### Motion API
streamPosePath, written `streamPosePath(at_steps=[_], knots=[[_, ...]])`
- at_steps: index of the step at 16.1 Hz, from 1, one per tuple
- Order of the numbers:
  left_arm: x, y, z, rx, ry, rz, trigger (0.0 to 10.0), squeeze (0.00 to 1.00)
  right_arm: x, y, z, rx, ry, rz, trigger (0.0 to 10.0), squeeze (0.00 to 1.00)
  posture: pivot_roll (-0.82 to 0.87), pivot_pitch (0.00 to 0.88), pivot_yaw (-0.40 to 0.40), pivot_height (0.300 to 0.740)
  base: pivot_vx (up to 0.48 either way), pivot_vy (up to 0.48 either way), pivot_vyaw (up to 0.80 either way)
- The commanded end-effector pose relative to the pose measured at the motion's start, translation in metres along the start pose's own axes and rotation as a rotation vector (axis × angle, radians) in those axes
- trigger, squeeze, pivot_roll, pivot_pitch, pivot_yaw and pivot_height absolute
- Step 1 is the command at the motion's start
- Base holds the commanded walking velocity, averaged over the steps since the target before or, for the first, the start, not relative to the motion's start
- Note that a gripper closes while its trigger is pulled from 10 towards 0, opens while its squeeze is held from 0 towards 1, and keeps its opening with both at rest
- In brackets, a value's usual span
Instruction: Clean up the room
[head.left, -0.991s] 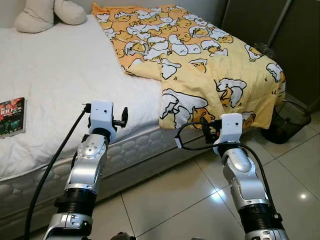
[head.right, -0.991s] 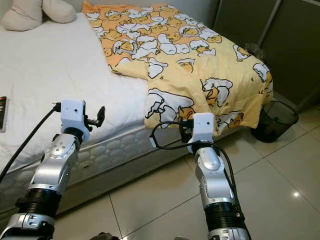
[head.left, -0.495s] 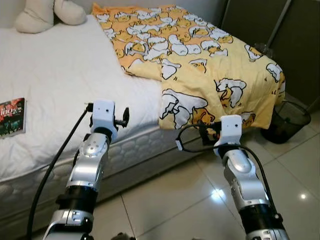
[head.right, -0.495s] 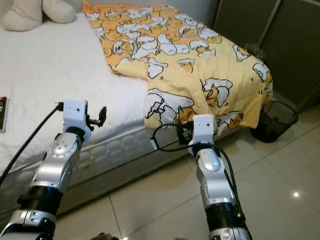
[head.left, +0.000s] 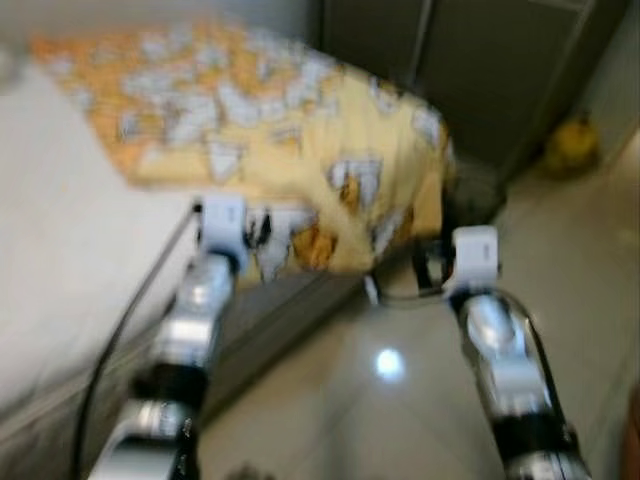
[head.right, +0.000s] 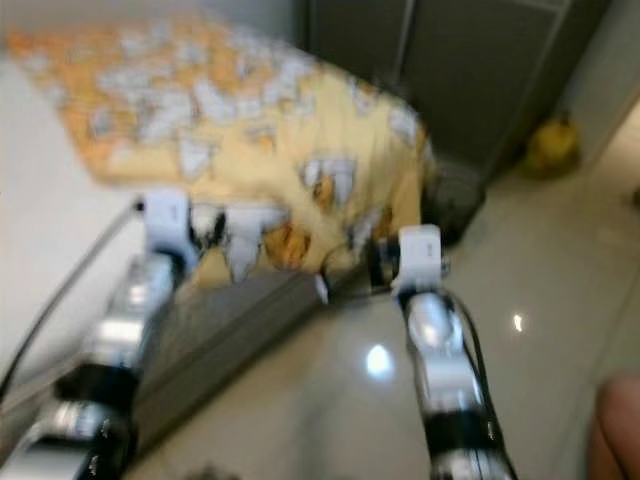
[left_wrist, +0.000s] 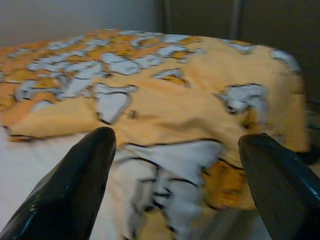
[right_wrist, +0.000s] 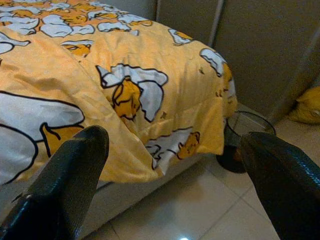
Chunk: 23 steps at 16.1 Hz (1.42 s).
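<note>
yellow blanket (right_wrist: 125, 75) draped over bed (head.left: 60, 250) corner, ahead of both hands. left hand (left_wrist: 175, 165) nearer, fingers held apart, nothing gripped. right hand (right_wrist: 170, 170) also apart, wastebasket (right_wrist: 245, 140) seen beyond. head views blurred.

A yellow blanket (right_wrist: 100, 60) printed with white-and-orange cartoon figures lies spread over the foot end of the bed (left_wrist: 30, 165) — rumpled, one folded edge turned back on the white mattress, its corner draping over the bed's side, hanging just above the tiled floor.
</note>
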<state>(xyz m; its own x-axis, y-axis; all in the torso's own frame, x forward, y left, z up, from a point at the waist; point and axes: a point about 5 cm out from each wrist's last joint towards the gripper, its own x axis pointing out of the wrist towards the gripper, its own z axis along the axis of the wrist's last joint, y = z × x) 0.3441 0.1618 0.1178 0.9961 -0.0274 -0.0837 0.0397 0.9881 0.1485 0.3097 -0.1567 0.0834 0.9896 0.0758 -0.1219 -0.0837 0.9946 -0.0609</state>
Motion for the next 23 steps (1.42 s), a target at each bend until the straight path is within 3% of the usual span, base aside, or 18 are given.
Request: streamPosePath(at_steps=[1,3,15,18,19,20,21,23], knots=[[0.002,0.012,-0.002,0.028,0.018,0.057,10.0,0.00,0.005,0.012,0.008,-0.017,-0.019,0.037,10.0,0.00,-0.14,0.000,-0.005,0.726,0.446,0.000,0.00],[0.003,0.012,-0.002,0.019,0.025,0.061,10.0,0.00,0.005,0.012,0.008,-0.016,-0.023,0.035,10.0,0.00,-0.14,0.000,-0.005,0.726,0.000,0.000,0.00],[0.011,0.010,-0.005,0.047,0.079,0.087,10.0,0.00,0.003,0.017,0.005,-0.010,-0.012,0.056,10.0,0.00,-0.16,0.000,0.006,0.726,0.431,0.043,0.00],[0.014,0.019,-0.023,0.077,0.235,0.154,10.0,0.00,0.001,0.017,-0.003,0.026,0.062,0.068,10.0,0.00,-0.17,0.000,0.011,0.726,0.292,0.000,0.00],[0.020,0.017,-0.028,0.053,0.313,0.112,10.0,0.00,-0.001,0.021,-0.010,0.035,0.139,0.102,10.0,0.00,-0.19,0.000,0.011,0.726,0.000,0.000,0.00],[0.021,0.011,-0.032,0.070,0.366,0.055,10.0,0.00,-0.002,0.022,-0.010,0.033,0.147,0.113,10.0,0.00,-0.19,0.000,0.012,0.726,0.000,0.000,0.00],[0.021,-0.004,-0.041,0.089,0.460,-0.095,10.0,0.00,-0.006,0.024,-0.011,0.004,0.153,0.147,10.0,0.00,-0.22,0.000,0.028,0.726,0.000,0.000,0.00],[0.015,-0.008,-0.055,0.145,0.549,-0.176,10.0,0.00,-0.013,0.024,-0.014,-0.031,0.177,0.189,10.0,0.00,-0.25,0.000,0.054,0.726,0.000,0.000,0.00]])
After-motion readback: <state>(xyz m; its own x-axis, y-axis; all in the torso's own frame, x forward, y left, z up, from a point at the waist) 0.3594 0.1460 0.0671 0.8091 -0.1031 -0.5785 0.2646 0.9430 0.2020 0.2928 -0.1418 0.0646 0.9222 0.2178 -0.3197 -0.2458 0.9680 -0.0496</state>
